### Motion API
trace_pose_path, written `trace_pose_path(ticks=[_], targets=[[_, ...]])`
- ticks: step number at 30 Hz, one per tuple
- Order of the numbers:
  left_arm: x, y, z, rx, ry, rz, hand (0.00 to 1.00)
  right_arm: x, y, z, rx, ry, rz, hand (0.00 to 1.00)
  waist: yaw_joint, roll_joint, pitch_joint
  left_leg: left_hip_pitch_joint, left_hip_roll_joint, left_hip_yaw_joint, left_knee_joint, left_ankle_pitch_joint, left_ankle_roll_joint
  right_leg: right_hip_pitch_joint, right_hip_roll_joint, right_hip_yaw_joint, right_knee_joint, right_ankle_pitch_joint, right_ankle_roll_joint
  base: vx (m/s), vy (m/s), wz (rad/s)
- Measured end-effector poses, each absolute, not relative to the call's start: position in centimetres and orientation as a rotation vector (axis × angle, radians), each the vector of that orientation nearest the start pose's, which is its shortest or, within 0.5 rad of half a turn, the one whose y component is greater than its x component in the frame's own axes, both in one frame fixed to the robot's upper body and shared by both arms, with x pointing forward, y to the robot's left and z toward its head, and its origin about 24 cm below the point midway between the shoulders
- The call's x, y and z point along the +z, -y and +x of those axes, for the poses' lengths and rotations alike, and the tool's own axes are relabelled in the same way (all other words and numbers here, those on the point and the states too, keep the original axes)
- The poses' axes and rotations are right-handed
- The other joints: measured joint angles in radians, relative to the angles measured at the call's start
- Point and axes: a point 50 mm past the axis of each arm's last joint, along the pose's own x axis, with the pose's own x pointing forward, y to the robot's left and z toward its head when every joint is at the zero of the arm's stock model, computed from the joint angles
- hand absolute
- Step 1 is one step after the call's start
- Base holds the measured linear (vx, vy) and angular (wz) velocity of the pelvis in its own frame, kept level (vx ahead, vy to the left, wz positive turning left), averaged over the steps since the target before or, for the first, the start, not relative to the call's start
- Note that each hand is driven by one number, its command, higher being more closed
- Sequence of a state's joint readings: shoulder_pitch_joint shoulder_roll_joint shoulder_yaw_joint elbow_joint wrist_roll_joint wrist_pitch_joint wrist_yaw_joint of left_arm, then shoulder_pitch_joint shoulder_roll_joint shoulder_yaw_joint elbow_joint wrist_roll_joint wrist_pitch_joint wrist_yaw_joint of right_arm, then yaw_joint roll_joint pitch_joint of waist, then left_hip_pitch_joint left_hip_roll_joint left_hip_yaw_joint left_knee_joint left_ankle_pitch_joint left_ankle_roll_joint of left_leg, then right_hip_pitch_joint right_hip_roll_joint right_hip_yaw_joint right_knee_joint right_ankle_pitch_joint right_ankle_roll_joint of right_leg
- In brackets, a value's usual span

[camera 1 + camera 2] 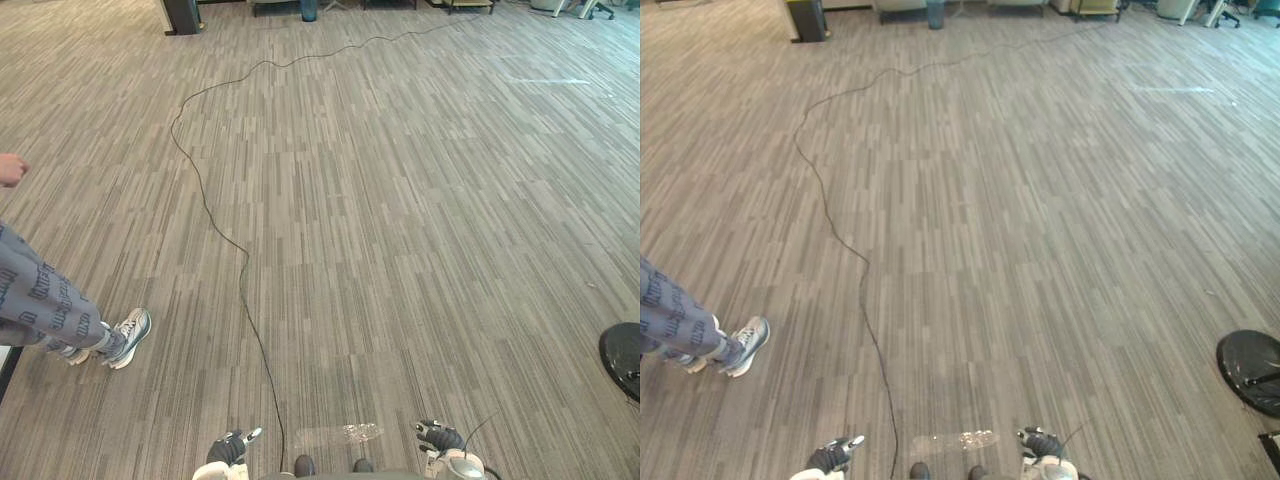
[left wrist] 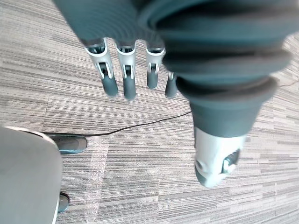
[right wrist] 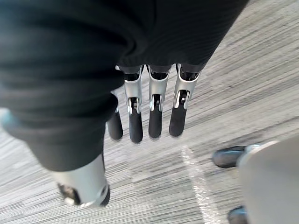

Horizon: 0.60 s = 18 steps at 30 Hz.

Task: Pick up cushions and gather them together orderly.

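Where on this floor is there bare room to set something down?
Apart from a black cable, the carpet ahead is mostly bare, from the person's shoe on the left to the black round object at the right edge. Crowded only beside those two and by the furniture along the far edge.

Grey striped carpet floor [image 1: 400, 220], black disc [image 1: 1248, 368]

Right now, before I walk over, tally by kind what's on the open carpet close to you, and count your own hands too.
Robot hands: 2, left hand and right hand, both open and holding nothing.
Person: 1, standing on the carpet at the robot's left, in patterned trousers and sneakers.
Black round disc: 1, lying at the robot's right.
Black cable: 1, running across the carpet.
Total: 5.
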<state>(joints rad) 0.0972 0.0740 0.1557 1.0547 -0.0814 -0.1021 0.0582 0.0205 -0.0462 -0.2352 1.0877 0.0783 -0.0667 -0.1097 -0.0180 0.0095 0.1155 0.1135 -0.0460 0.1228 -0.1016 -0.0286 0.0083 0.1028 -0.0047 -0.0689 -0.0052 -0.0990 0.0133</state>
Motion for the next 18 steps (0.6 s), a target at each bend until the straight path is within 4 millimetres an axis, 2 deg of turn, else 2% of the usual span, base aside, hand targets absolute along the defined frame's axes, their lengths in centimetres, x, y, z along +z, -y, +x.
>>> trace_pose_path(ticks=[5, 14, 18], targets=[[-16.03, -20.19, 9.16, 0.304, -1.047, -0.055, 0.00, -16.02, 20.24, 10.43, -0.420, -1.062, 0.120, 0.00, 0.000, 0.002, -0.001, -0.007, -0.003, -0.027, -0.001, 0.009, 0.002, 0.003, -0.004, -0.032, 0.000, -0.003, 0.005, -0.01, -0.021, 0.17], [-16.12, -19.87, 9.10, 0.292, -1.054, -0.055, 0.00, -16.09, 20.05, 10.43, -0.413, -1.067, 0.128, 0.00, 0.000, 0.006, -0.004, -0.007, -0.011, -0.040, -0.008, 0.022, 0.003, 0.008, -0.012, -0.052, 0.002, -0.008, 0.012, -0.03, -0.008, 0.06], [-16.12, -19.72, 9.17, 0.280, -1.054, -0.049, 0.00, -16.14, 19.98, 10.33, -0.409, -1.072, 0.126, 0.00, 0.001, 0.000, -0.007, -0.006, -0.013, -0.050, -0.008, 0.026, 0.005, 0.014, -0.015, -0.065, 0.002, -0.008, 0.013, -0.02, -0.005, 0.09]])
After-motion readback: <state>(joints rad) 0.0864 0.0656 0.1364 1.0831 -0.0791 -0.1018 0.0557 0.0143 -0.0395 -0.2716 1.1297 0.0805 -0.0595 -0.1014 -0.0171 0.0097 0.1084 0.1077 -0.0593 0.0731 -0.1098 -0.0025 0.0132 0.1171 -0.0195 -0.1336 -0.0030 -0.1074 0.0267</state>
